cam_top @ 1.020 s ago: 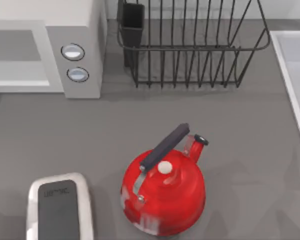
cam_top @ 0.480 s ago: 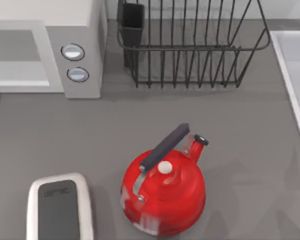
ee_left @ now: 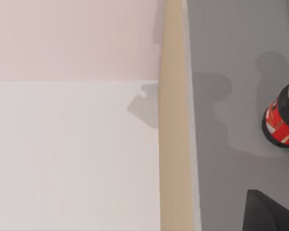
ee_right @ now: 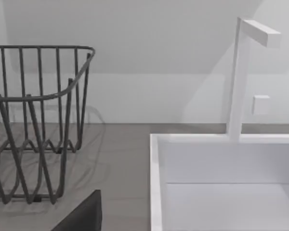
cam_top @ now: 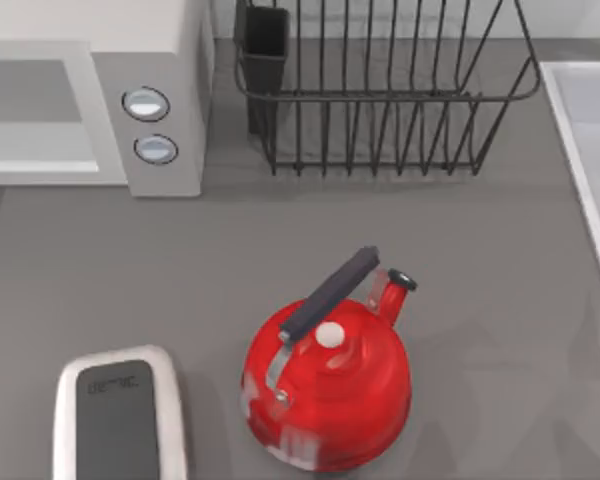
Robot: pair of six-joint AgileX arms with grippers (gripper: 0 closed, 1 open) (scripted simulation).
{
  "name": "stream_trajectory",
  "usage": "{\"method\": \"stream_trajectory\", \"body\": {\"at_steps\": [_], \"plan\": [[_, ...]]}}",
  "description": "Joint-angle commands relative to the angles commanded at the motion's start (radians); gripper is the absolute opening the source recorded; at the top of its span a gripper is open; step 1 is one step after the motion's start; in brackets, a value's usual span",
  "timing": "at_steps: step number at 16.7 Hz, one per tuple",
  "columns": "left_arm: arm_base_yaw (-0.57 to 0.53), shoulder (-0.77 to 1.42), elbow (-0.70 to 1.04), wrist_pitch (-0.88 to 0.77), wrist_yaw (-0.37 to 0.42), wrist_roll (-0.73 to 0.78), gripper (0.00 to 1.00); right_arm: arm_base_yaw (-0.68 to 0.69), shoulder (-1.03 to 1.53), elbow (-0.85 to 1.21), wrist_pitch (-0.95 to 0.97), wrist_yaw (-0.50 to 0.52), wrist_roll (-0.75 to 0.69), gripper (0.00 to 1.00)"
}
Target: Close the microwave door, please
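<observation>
Microwave door, a white-framed flat panel with a grey window (cam_top: 35, 105), sits at the worktop's back-left corner on the white-grey box microwave (cam_top: 165, 95) with two silvery knobs. I judge it rigid, light and hinged; push its free edge. Whether either gripper's fingers are spread I cannot tell.
</observation>
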Motion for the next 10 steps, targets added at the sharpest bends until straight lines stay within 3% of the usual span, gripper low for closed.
{"method": "stream_trajectory", "body": {"at_steps": [6, 10], "plan": [[0.005, 0.082, -0.177, 0.274, 0.003, 0.004, 0.00, 0.000, 0.000, 0.000, 0.000, 0.000, 0.000, 1.00], [0.007, 0.109, -0.231, 0.341, 0.005, 0.005, 0.00, 0.000, 0.000, 0.000, 0.000, 0.000, 0.000, 1.00]]}}
